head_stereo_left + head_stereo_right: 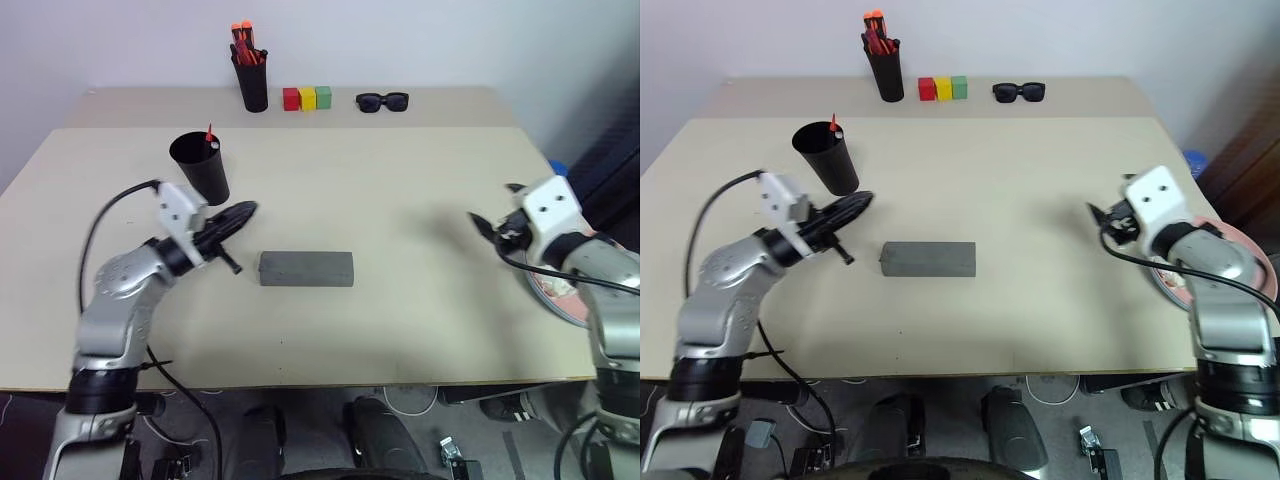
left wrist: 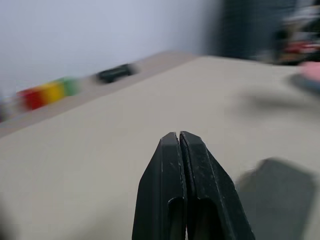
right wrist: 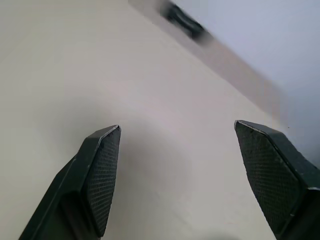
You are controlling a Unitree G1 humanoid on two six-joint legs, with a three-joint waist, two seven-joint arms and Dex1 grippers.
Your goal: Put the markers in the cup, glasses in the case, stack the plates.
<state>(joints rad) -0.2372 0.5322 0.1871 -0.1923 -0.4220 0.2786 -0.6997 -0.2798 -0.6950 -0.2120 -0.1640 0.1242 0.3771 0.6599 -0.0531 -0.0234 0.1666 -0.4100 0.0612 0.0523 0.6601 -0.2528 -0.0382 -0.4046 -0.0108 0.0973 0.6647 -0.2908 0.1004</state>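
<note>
The black cup (image 1: 200, 165) stands at the table's left, with a red marker tip (image 1: 210, 134) and a white one poking above its rim. The grey case (image 1: 306, 268) lies shut in the middle. My left gripper (image 1: 245, 212) is shut and empty, hanging between cup and case and pointing toward the case. At the right edge my right gripper (image 1: 485, 226) is open, its pads (image 3: 102, 175) wide apart over bare table. A salmon pink plate (image 1: 555, 293) lies under my right forearm, mostly covered, with a paler rim at its near edge. The glasses are on the far strip.
On the far strip stand a black pen holder (image 1: 252, 86) with orange-red pens, red, yellow and green blocks (image 1: 307, 98), and black sunglasses (image 1: 382, 101). The table's right edge runs beneath the plate.
</note>
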